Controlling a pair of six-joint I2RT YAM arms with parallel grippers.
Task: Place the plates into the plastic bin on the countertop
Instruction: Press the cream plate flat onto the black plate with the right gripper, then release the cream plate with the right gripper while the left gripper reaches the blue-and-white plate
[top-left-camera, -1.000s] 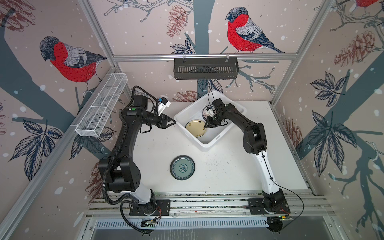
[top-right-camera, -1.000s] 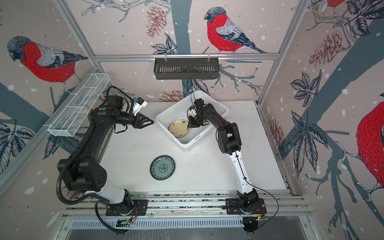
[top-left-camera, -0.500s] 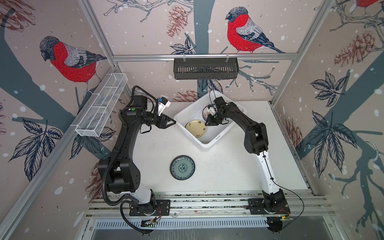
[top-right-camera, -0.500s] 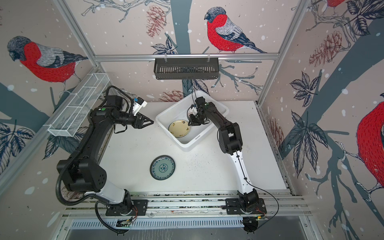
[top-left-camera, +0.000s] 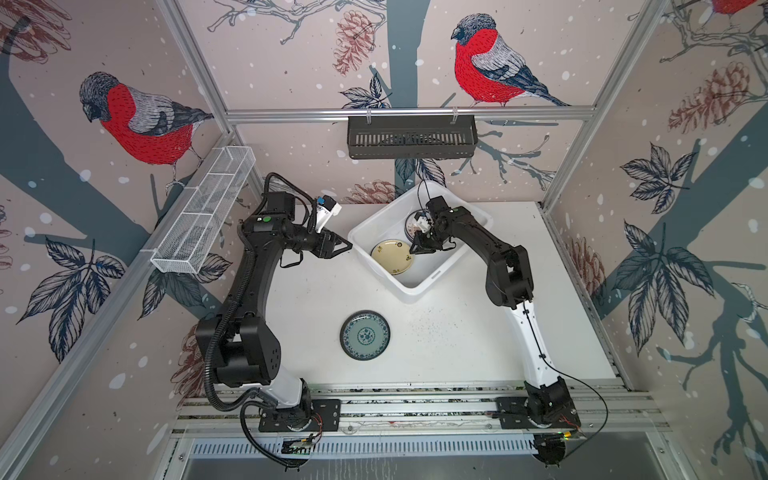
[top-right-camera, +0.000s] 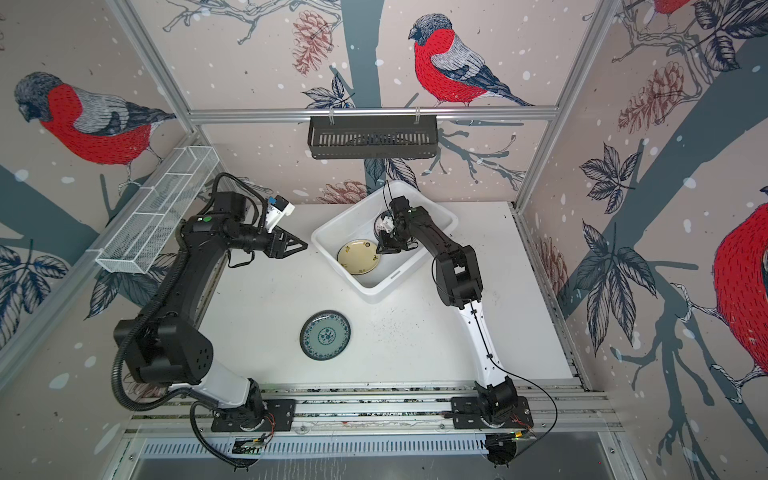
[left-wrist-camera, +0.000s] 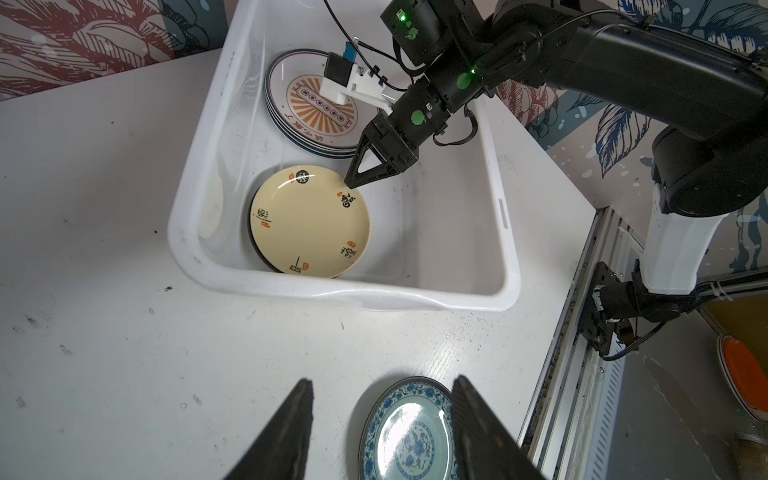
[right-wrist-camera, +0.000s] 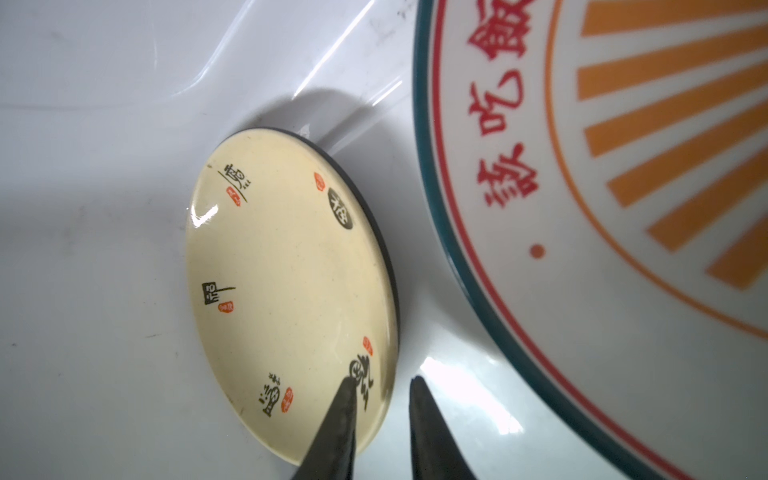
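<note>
The white plastic bin (top-left-camera: 440, 274) stands at the back of the countertop (top-left-camera: 457, 332). Inside it a cream-yellow plate (top-left-camera: 392, 257) (right-wrist-camera: 286, 270) lies flat. Beside it leans a stack topped by the orange sunburst plate (left-wrist-camera: 320, 112) (right-wrist-camera: 623, 166). My right gripper (top-left-camera: 411, 250) (right-wrist-camera: 384, 380) reaches into the bin, part open over the cream plate's rim, with one fingertip on its face and the other just outside. A teal plate with a blue rim (top-left-camera: 365, 335) (left-wrist-camera: 409, 436) lies on the countertop. My left gripper (top-left-camera: 349, 247) (left-wrist-camera: 380, 386) hovers open and empty left of the bin.
A black slotted rack (top-left-camera: 411, 137) hangs on the back rail. A white wire-mesh basket (top-left-camera: 203, 216) is fixed along the left wall. Aluminium rails (top-left-camera: 415, 407) carrying both arm bases run along the countertop's front edge.
The cream plate still lies flat in the bin. My right gripper shifted slightly. The left arm has not moved.
</note>
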